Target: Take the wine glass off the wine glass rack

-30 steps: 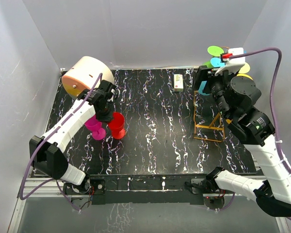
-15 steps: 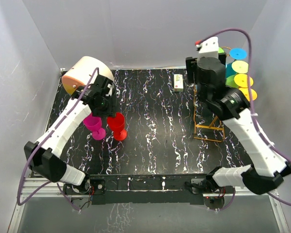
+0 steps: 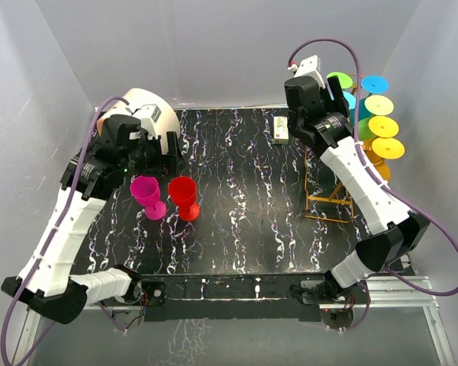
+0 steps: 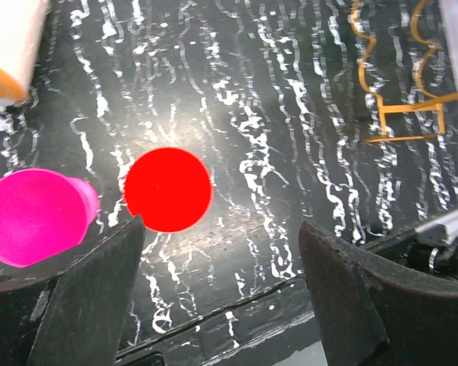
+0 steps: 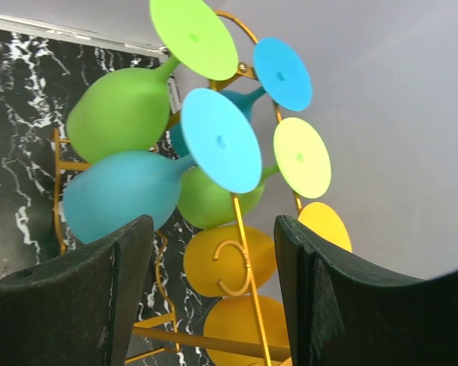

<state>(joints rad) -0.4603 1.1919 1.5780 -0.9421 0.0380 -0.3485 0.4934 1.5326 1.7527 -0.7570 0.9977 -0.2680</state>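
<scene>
The wine glass rack (image 3: 330,200), a tall gold wire frame, stands at the table's right side. Several wine glasses hang on it, among them a green one (image 5: 122,110), a blue one (image 5: 118,197) and yellow ones (image 5: 229,259). My right gripper (image 5: 212,229) is open, up near the rack's top and apart from the glasses, with the rack's wire (image 5: 207,340) showing beyond its gap. A red glass (image 3: 185,197) and a pink glass (image 3: 146,194) stand upright on the table at left. My left gripper (image 4: 221,229) hangs open above the red glass (image 4: 168,189), holding nothing.
A round cream-and-orange drum (image 3: 130,114) lies at the back left, close to my left arm. A small white box (image 3: 282,128) sits at the back, left of the rack. Grey walls close in the table on three sides.
My left gripper has opened, let go of the red glass and lifted away up and left. My right arm has lowered and turned at the rack's upper left side.
</scene>
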